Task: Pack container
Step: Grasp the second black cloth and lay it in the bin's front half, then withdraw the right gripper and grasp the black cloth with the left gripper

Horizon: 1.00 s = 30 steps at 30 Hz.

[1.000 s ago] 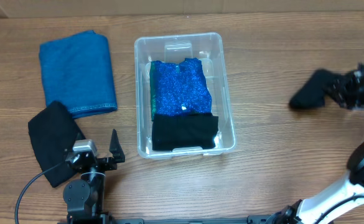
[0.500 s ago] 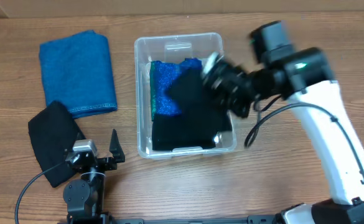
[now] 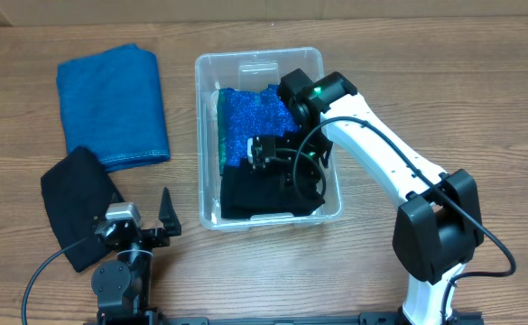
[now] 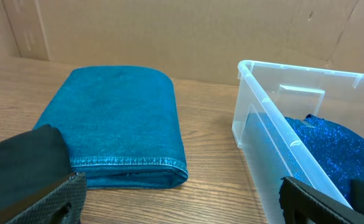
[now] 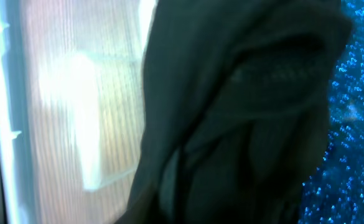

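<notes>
Right jaws hang in container near unreadable white label.

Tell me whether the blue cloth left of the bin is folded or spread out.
Folded. The blue cloth lies as a neat thick rectangle; the left wrist view shows a rounded fold along one side.

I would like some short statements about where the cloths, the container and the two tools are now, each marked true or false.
1. The blue towel lies on the table, outside the container. True.
2. The container is empty. False: it holds a sparkly blue cloth and a black cloth.
3. The right tool is at the container. True.
4. The left tool is shut on the blue towel. False: it is open and holds nothing.
</notes>
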Available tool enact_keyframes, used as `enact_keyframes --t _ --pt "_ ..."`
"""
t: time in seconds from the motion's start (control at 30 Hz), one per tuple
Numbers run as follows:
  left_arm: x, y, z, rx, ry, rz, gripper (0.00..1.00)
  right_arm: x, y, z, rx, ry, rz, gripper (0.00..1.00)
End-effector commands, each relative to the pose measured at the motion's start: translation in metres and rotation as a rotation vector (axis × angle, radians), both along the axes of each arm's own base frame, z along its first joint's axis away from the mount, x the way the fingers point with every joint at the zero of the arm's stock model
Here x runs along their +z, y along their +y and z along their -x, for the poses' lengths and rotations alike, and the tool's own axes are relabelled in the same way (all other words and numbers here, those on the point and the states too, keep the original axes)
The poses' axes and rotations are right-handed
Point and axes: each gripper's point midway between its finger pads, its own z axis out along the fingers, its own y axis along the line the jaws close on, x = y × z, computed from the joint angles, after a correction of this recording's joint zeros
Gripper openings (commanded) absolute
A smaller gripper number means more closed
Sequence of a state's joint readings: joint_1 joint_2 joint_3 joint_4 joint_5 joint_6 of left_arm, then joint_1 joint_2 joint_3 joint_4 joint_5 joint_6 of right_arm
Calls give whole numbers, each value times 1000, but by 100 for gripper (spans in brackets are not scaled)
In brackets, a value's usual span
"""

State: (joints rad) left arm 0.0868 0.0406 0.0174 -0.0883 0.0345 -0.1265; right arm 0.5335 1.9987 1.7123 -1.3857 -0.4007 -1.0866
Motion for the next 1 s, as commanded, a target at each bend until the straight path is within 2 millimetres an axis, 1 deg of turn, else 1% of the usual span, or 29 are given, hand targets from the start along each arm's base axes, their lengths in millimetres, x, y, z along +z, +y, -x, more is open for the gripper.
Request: enact_keyframes --t 0.0,0.03,0.1,0.13,0.17,0.2,0.23,0.3,0.37,0.4,0.47,0.5,0.53,0.57,0.63,0.67,0.7,0.73,0.8,0.83,0.9,0.93,0.97 --pt "-2 -1 0 -10 3 -17 100 21 6 -42 -286 -130 34 100" --pt "-2 -1 0 -10 3 -17 100 36 0 -68 -445 -225 67 100" --pt "-2 -1 0 -10 3 -17 100 76 -19 -103 -697 -402 96 100" --pt "-2 -1 0 -10 3 -17 100 106 -33 -116 -820 -506 89 100" --pt "-2 -1 0 -10 3 -17 100 131 -44 -122 -903 -582 77 100" --pt "-2 -1 0 -10 3 -17 100 165 -60 -125 -1015 -677 42 100" --pt "-2 -1 0 -10 3 -17 100 180 -66 -123 -1054 -704 18 100" --pt "-2 -1 0 -10 3 -17 100 207 -76 -108 -1125 -711 -46 100" --pt "-2 -1 0 -10 3 -17 100 223 -91 -91 -1228 -676 -80 100" --pt "-2 -1 0 -10 3 -17 100 229 -104 -82 -1304 -649 -91 100" --pt "-2 -1 0 -10 3 -17 100 238 -129 -75 -1445 -613 -115 100" --pt "-2 -1 0 -10 3 -17 100 244 -152 -74 -1553 -594 -136 100" --pt "-2 -1 0 -10 3 -17 100 248 -166 -73 -1610 -567 -162 100" --pt "-2 -1 0 -10 3 -17 100 251 -181 -73 -1648 -515 -197 100" --pt "-2 -1 0 -10 3 -17 100 247 -213 -70 -1725 -380 -245 100" --pt "-2 -1 0 -10 3 -17 100 241 -232 -68 -1779 -306 -257 100" --pt "-1 -2 0 -12 -1 -15 100 231 -258 -63 -1853 -208 -273 100" --pt "-2 -2 0 -14 0 -13 100 223 -275 -58 -1907 -134 -289 100" --pt "-2 1 0 1 2 -16 100 209 -299 -51 -1987 -54 -298 100" --pt "-1 2 0 8 -2 -2 100 181 -330 -38 -2099 34 -265 100" --pt "-2 0 0 6 0 48 100 158 -345 -31 -2158 85 -226 100" --pt "1 -8 1 -40 4 84 100 136 -352 -25 -2190 132 -196 100" --pt "3 -10 3 -46 26 109 100 121 -354 -23 -2202 161 -178 100"
